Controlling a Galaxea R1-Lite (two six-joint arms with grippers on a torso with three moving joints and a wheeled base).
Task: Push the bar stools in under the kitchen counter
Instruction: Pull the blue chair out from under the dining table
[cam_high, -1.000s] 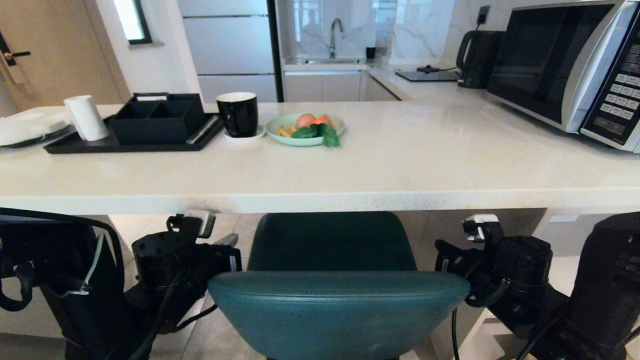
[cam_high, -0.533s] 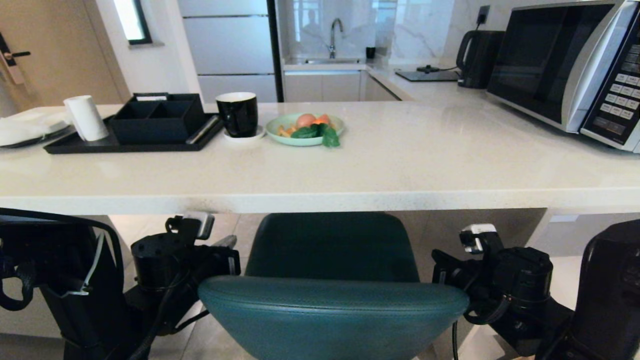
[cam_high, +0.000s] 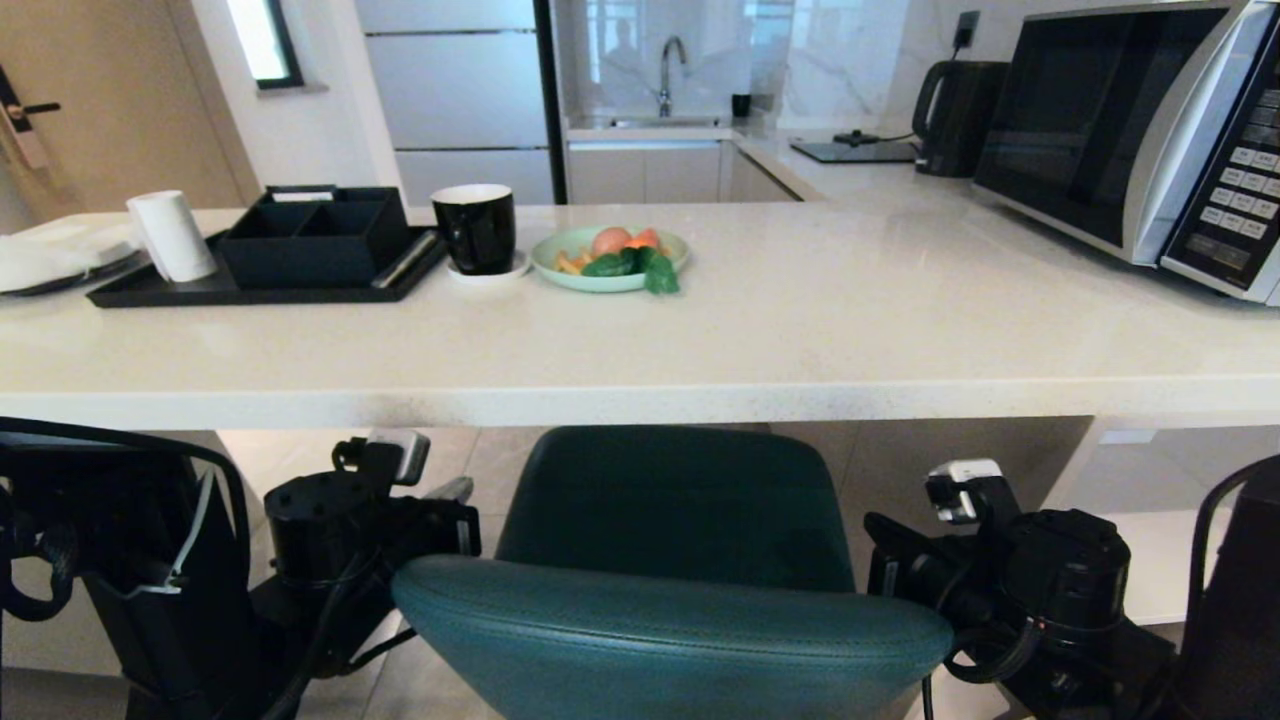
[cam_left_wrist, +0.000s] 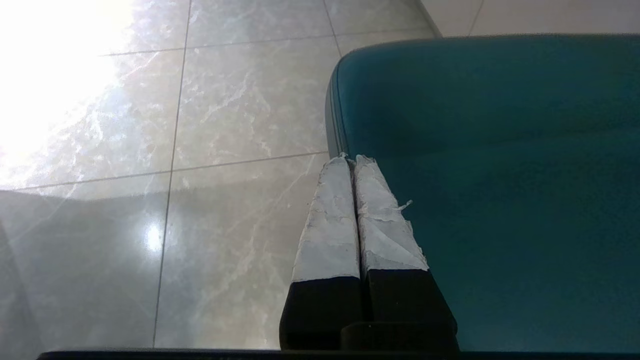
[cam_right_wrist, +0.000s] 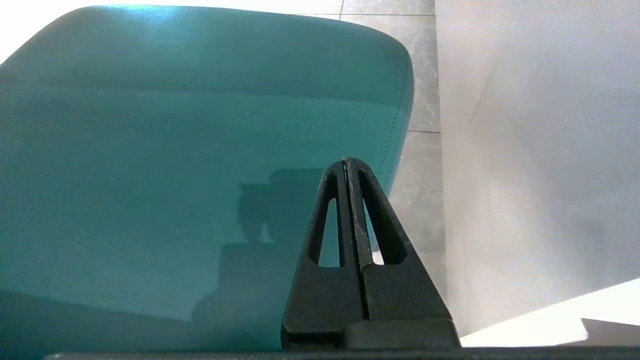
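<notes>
One teal bar stool stands right in front of me, its seat (cam_high: 670, 490) partly under the kitchen counter (cam_high: 800, 350) and its rounded backrest (cam_high: 670, 640) sticking out on my side of the white edge. My left gripper (cam_high: 455, 495) is shut at the backrest's left end. In the left wrist view its taped fingertips (cam_left_wrist: 351, 159) meet at the edge of the teal leather (cam_left_wrist: 500, 175). My right gripper (cam_high: 885, 555) is shut at the backrest's right end. The right wrist view has its black fingertips (cam_right_wrist: 346, 162) just in front of the teal back (cam_right_wrist: 175, 150), near its corner.
On the counter stand a black tray (cam_high: 250, 285) with an organiser, a white roll (cam_high: 172, 235), a black mug (cam_high: 477, 228), a green plate of food (cam_high: 610, 260) and a microwave (cam_high: 1140, 130). A pale panel (cam_high: 1010, 450) closes the space under the counter, right of the stool.
My right arm has shifted slightly toward the lower right of the head view. The stool's backrest has shifted a little lower and to the left. The left arm has hardly moved.
</notes>
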